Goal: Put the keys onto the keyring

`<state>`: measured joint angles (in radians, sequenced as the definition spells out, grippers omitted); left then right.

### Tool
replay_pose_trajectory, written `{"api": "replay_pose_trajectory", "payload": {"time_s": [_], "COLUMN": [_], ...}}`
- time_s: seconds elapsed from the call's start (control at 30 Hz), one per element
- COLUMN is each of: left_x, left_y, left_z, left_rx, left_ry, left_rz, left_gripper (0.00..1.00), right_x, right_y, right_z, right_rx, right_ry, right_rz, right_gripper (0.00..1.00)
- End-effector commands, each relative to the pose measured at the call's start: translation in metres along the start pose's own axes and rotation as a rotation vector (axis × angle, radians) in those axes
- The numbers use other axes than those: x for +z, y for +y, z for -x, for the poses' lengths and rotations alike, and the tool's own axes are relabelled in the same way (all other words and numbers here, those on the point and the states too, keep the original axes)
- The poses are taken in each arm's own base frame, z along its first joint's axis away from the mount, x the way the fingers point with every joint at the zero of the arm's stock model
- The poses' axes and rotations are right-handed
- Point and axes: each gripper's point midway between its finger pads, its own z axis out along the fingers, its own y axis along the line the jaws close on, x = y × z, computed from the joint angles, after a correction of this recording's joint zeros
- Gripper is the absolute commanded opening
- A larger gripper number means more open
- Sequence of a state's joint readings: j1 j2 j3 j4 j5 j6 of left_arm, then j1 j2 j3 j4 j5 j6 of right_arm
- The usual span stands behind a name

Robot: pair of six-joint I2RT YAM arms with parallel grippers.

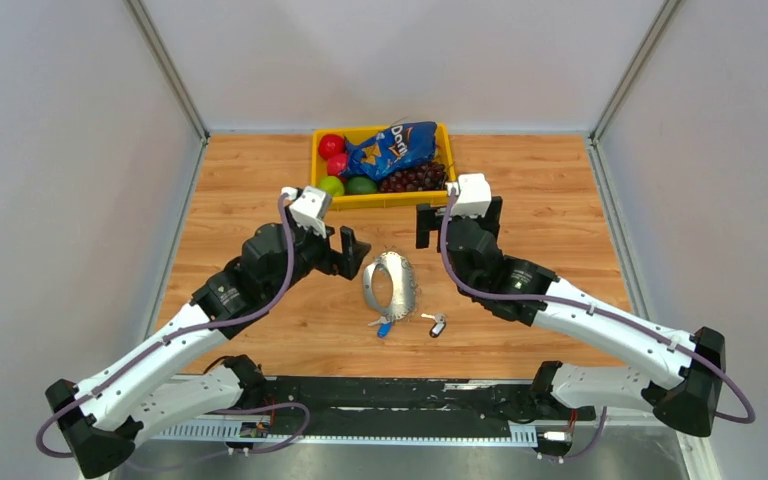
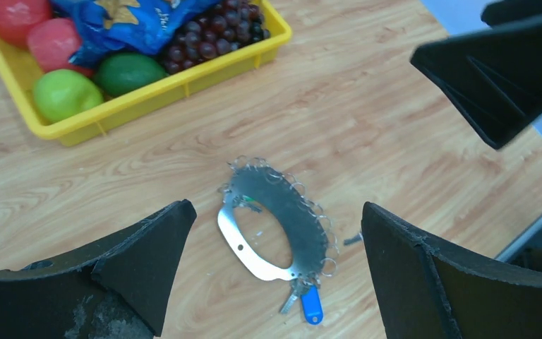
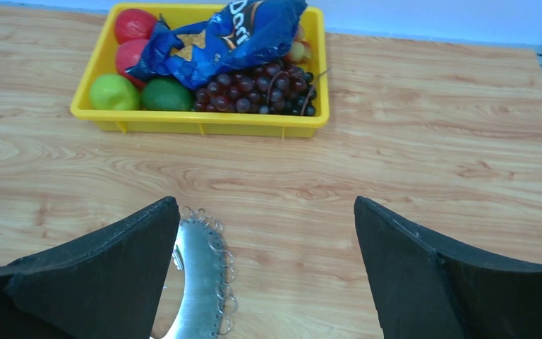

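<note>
Keyring [image 1: 390,285] lies flat on the wooden table [image 1: 260,180] between our two arms, with its blue tag [image 1: 386,329] at the near end, a small key [image 2: 288,302] touching that tag, and a dark-headed key [image 1: 438,325] loose just to its right. Our left gripper [image 2: 276,208] hovers above the ring, jaws spread wide and empty. Our right gripper [image 3: 266,205] is equally wide apart and holds nothing.

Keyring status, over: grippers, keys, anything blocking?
Left gripper open, right gripper open, both empty. Keyring lies flat, dark-headed key loose beside it. Fruit tray beyond, not blocking.
</note>
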<state>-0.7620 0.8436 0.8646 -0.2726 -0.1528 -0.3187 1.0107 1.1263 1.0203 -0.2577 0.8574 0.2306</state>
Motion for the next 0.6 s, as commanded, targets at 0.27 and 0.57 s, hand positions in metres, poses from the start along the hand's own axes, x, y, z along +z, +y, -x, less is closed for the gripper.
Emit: {"api": "replay_pose_trajectory", "payload": {"time_s": [0.27,0.57], "left_x": [0.011,0.013], "left_y": [-0.017,-0.005], "left_z": [-0.07,-0.109], "left_rx": [-0.023,-0.069], "left_ry": [0.141,0.203], "left_rz": [-0.021,0.034], "left_gripper": [1.0,1.0], "right_x": [-0.023,-0.04], "right_y": [-0.015,0.002], "right_z": [-0.033,-0.111], "right_rx": [0.023,0.034], "right_ry": [0.095,0.311], "right_rz": [0.081,0.242], "right_gripper": [1.0,1.0]}}
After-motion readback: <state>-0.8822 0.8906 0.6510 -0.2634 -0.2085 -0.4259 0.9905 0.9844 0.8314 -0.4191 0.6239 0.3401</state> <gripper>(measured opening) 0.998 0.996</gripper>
